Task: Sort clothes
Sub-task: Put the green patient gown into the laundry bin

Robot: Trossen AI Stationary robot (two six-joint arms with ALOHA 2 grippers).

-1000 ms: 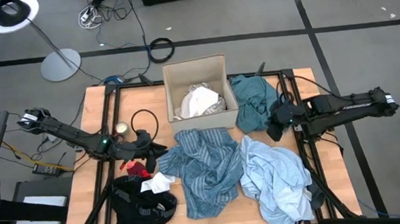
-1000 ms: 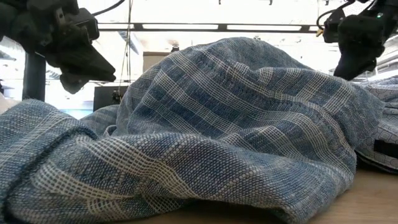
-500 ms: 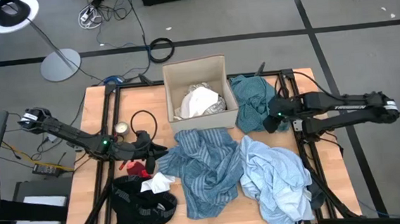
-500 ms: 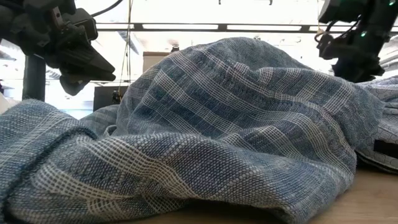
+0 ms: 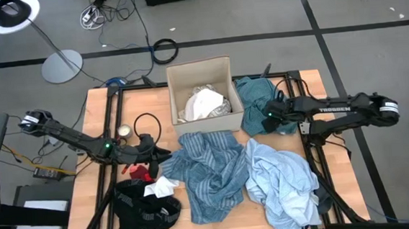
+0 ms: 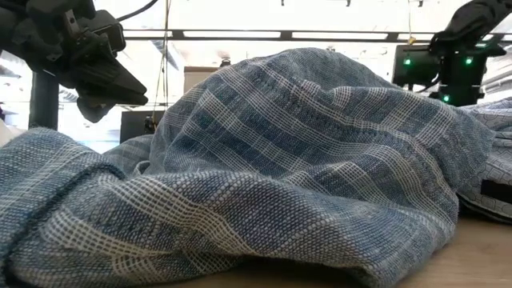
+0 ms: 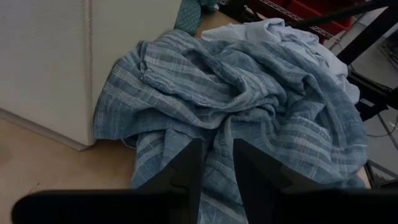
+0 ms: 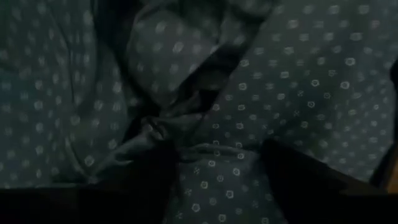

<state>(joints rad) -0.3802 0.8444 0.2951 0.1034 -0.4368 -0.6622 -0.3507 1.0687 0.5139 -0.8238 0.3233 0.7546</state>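
The teal top lies in a heap at the far right, beside the tan box. My right gripper is low over it, fingers open; the right wrist view is filled with its dotted cloth. The blue striped shirt is spread mid-table, the pale blue shirt to its right. My left gripper hovers at the striped shirt's left edge, fingers a narrow gap apart, empty. A black piece, white sock and red sock lie near left. My right gripper comes at the teal top from above, slanting in from the table's right. Its open fingers stand on either side of a crease in the cloth. Whether the tips touch the cloth I cannot tell.
The box holds a grey-white patterned piece. A black cable loop and a small round tin lie at the left. Bare tabletop shows near the front edge. The striped shirt fills the low view.
My right gripper has moved from beside the teal top toward the table's left and down, and now sits low over the heap. The clothes lie as before.
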